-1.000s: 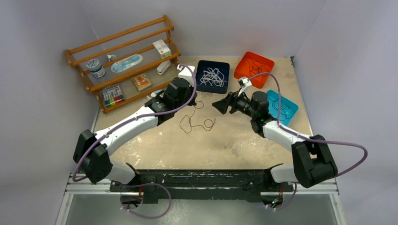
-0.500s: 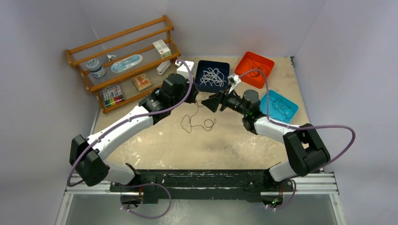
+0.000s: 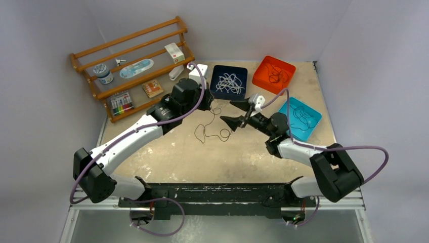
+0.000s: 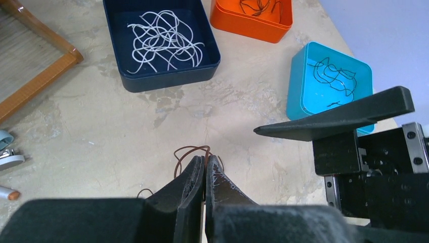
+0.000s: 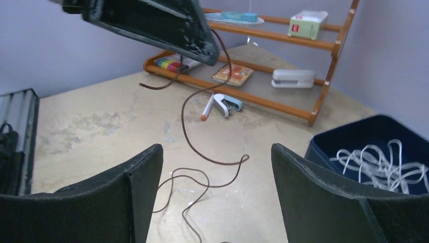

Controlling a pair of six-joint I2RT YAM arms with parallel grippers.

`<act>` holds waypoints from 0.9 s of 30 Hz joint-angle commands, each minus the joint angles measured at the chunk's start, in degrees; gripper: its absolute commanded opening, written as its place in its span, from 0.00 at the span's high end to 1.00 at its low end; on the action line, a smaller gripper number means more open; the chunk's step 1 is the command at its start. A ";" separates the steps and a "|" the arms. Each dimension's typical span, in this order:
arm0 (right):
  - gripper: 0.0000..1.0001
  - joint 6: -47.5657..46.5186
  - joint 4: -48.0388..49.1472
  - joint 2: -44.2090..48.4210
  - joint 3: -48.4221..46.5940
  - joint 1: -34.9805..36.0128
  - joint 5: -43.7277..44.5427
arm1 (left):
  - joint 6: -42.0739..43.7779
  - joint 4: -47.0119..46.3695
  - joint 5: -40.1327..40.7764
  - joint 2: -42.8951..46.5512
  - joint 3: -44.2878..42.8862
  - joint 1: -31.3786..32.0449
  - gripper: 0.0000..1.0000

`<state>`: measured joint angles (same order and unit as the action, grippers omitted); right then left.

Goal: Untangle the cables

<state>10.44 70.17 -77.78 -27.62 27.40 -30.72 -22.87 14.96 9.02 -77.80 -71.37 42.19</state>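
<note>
Brown cable hangs from the left tool, which is pressed tight on it, up off the desk. The rest of the cable lies in loose loops on the desk, near the middle, just below that tool. The right tool is spread wide, with nothing in it, and points left at the hanging bit.

What could go wrong? The cable is very thin. If the right tool shuts a bit off to one side, I think it will grab only air. If it pulls too hard, the cable may slip out of the left tool. A fast pull could also make the loops on the desk turn into a tight knot. The two tools are close together, so they could bump.

The left arm reaches far out from the near left, its tool tips pointing down and away. The right arm bends in from the right, low, with its wrist turned so the tool opens from far to near.
</note>
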 commanded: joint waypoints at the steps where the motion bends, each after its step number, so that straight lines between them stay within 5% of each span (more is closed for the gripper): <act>1: 0.20 -12.75 8.10 -1.13 -0.46 3.00 -0.64 | 0.14 -1.42 -1.13 2.48 -2.50 0.33 1.00; 16: 0.39 -20.81 2.12 -11.43 -8.90 8.02 4.07 | -0.28 -1.39 -2.21 3.39 -2.24 0.32 1.00; 21: 0.59 -20.48 0.79 -11.92 -9.68 8.07 5.51 | -1.51 -3.02 -2.66 5.14 -0.40 0.19 1.00; 27: 0.97 -19.19 -1.62 -9.35 -9.66 8.02 7.46 | -2.55 -4.12 -1.28 6.95 1.88 0.18 0.99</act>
<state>-9.08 68.66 -90.24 -34.94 35.24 -25.93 -23.73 14.24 7.40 -73.38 -70.91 42.19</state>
